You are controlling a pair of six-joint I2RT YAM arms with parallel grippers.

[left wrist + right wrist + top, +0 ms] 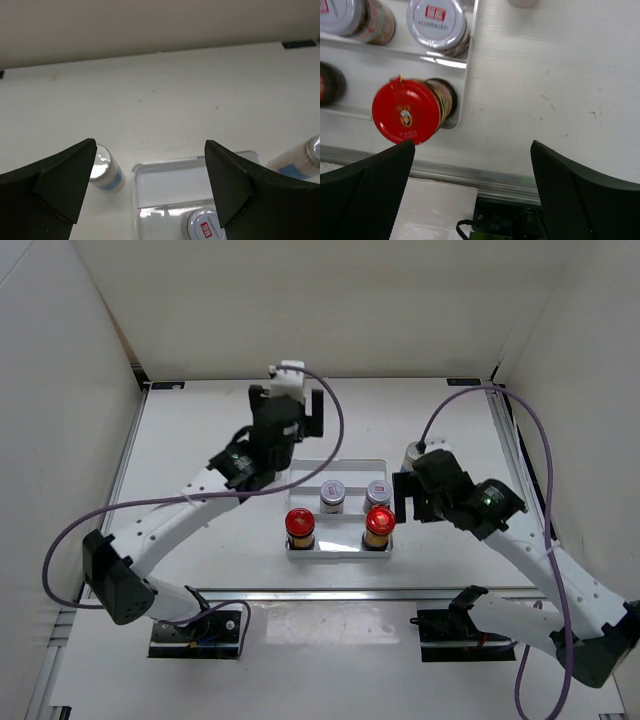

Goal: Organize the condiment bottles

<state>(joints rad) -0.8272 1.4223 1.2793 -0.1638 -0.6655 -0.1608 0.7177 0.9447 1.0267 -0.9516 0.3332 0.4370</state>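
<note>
The white tray [340, 468] holds two red-capped jars [300, 523] [379, 522] in its front row and two short silver-lidded jars [332, 494] [378, 492] behind them. One tall silver-capped jar [415, 455] stands on the table right of the tray. The other tall jar [102, 170] shows only in the left wrist view, just left of the tray's [175, 182] back corner. My left gripper [288, 430] [150, 145] is open and empty above the tray's rear. My right gripper [415, 498] [472, 145] is open and empty, right of the right red-capped jar [405, 112].
White walls enclose the table on three sides. A metal rail [485, 175] runs along the near edge, with the arm bases and cables below it. The back row of the tray [190, 177] holds two jars.
</note>
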